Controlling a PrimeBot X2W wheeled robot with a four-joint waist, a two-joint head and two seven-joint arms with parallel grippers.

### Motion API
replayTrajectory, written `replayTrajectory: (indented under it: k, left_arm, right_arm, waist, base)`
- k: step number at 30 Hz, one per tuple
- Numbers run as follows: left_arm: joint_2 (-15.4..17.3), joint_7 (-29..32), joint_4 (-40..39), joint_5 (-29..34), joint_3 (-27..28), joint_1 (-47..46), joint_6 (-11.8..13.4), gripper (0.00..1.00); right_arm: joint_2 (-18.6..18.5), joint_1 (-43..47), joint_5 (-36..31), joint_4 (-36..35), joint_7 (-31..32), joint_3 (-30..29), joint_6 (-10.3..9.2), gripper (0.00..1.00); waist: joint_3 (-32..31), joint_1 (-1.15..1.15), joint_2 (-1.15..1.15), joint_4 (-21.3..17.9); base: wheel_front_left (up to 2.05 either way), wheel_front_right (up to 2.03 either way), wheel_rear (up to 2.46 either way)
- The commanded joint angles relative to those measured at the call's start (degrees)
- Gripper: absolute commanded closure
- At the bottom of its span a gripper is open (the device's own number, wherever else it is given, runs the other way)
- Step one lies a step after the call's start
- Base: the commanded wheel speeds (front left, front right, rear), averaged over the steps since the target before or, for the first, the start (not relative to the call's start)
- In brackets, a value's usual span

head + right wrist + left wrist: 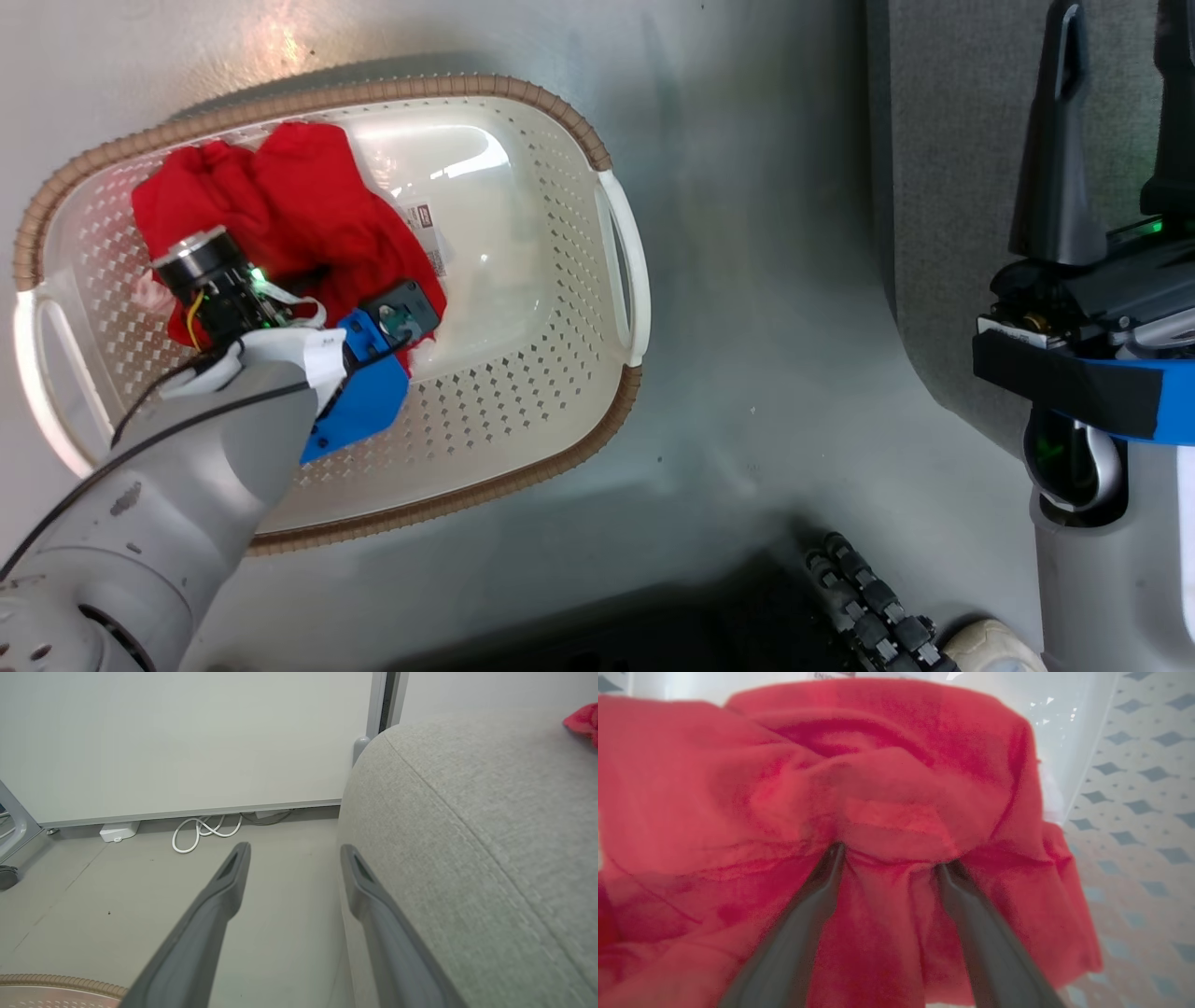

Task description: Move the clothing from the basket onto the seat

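On the left, a pale grey arm reaches down into the basket (523, 411), a cream plastic tub with rows of small diamond holes, a brown woven-look rim and looped white handles. It sits on a smooth grey floor (747, 308).

The clothing (299, 196), soft red fabric in a crumpled heap, lies at the left end of the basket, beside a label sticker (428, 233) on the glossy bottom. The left gripper (892, 856) is unclenched: its two long dark fingers stand spread, tips pushed down into the cloth with a raised fold between them. That looks like the setup for a pinch; nothing is gripped yet.

Across the bare floor to the right, the right gripper (294, 849) hangs empty, fingers parted, apparently parked out of the way beside the seat (467, 812). The seat is a rounded cushion in coarse light-grey weave with a stitched seam. A second red piece (581, 721) lies on its top at the far edge, probably a garment already delivered.
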Motion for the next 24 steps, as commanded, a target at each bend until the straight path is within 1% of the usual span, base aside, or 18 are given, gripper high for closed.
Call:
replayTrajectory:
  k: [1,4,9,14,15,16,17,24]
  left_arm:
    - [0.5,0.6,1.0,0.4,-0.2,-1.6,0.0,0.00]
    - [0.4,0.9,2.0,0.8,-0.2,-3.7,0.1,0.00]
    - [0.3,1.6,3.4,-0.4,-0.2,-5.4,0.1,0.00]
    - [-1.6,3.9,4.0,-1.6,-0.2,-5.7,0.1,0.00]
    - [-1.8,4.4,4.1,-1.5,-0.2,-5.6,0.1,0.52]
    - [-2.1,4.7,4.1,-1.4,-0.2,-5.5,0.1,0.79]
    - [-2.4,4.9,4.0,-1.4,-0.2,-5.5,0.1,1.00]
    - [-4.5,4.7,3.6,-2.0,-0.2,-4.5,0.0,1.00]
  right_arm:
    - [0.1,-0.6,0.2,-0.6,0.0,-0.2,0.03,0.00]
    - [0.1,-0.9,0.5,-1.1,0.0,-0.1,0.03,0.00]
    - [0.1,-0.9,0.6,-2.4,0.0,0.6,0.03,0.00]
    - [0.1,-0.3,0.2,-3.1,0.0,0.7,0.03,0.00]
    - [0.1,-0.3,0.2,-3.1,0.0,0.7,0.03,0.00]
    - [0.1,-0.3,0.1,-3.1,0.0,0.6,0.03,0.00]
    - [0.1,-0.4,0.0,-3.1,0.0,0.5,0.03,0.00]
    - [0.1,-1.3,-0.5,-2.4,0.0,0.3,0.03,0.00]
  waist:
    - [1.0,-0.01,0.00,-0.3]
    - [2.0,-0.01,0.00,-0.4]
    - [3.1,-0.01,0.00,-0.8]
    - [3.2,-0.01,0.00,-0.7]
    - [3.2,-0.01,0.00,-0.7]
    - [3.1,-0.01,0.00,-0.7]
    - [3.1,-0.01,0.00,-0.6]
    - [1.9,-0.01,0.00,0.2]
  base:
    - [0.00,0.00,0.00]
    - [0.00,0.00,0.00]
    - [0.00,0.00,0.00]
    - [0.00,0.00,0.00]
    - [0.00,0.00,0.00]
    - [0.00,0.00,0.00]
    - [0.00,0.00,0.00]
    - [0.00,0.00,0.00]
